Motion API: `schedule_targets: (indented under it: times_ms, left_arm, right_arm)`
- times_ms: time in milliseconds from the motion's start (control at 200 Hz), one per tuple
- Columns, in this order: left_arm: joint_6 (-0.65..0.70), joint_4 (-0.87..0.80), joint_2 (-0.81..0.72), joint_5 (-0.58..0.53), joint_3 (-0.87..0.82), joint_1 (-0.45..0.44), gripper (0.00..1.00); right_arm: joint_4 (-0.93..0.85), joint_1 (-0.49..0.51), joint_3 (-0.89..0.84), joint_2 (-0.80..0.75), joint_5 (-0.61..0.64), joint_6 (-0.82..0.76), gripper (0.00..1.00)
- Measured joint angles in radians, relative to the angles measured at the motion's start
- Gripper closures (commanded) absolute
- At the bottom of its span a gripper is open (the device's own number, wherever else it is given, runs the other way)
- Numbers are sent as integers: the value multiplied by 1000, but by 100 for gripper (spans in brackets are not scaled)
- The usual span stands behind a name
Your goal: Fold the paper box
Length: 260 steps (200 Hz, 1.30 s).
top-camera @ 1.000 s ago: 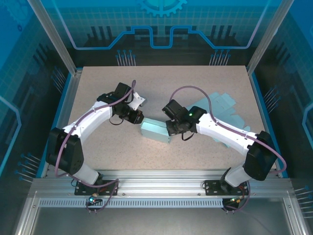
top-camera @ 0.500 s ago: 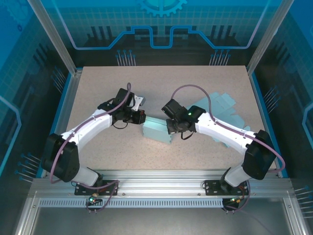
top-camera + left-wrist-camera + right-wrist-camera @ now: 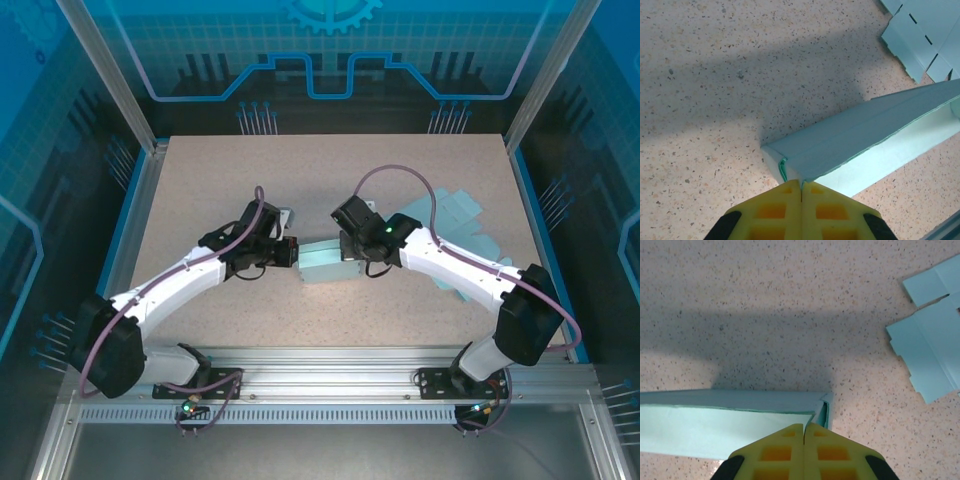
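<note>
Lying mid-worktop (image 3: 200, 190), box (image 3: 326, 263) is running its long axis left-right between both tools. Left tool (image 3: 292, 252) is clenched on left end; right tool (image 3: 348, 245) is clenched on right end. Both equally near.

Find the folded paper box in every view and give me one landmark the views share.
Top external: the paper box lies near the middle of the table.
Left wrist: the box runs from lower centre up to the right edge.
Right wrist: the box spans the lower left and ends near bottom centre.
Shared landmark: the flat teal sheets, right of the box from above, upper right in both wrist views.
</note>
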Motion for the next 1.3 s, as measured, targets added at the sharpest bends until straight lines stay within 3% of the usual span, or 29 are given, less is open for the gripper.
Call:
schedule_targets:
  times_ms: [735, 1301]
  left_arm:
    - [-170, 120, -21, -89, -56, -32, 98]
    - [-130, 127, -27, -137, -69, -42, 99]
  right_arm:
    - [23, 0, -58, -15, 18, -54, 100]
    - [61, 1, -88, -30, 6, -53, 100]
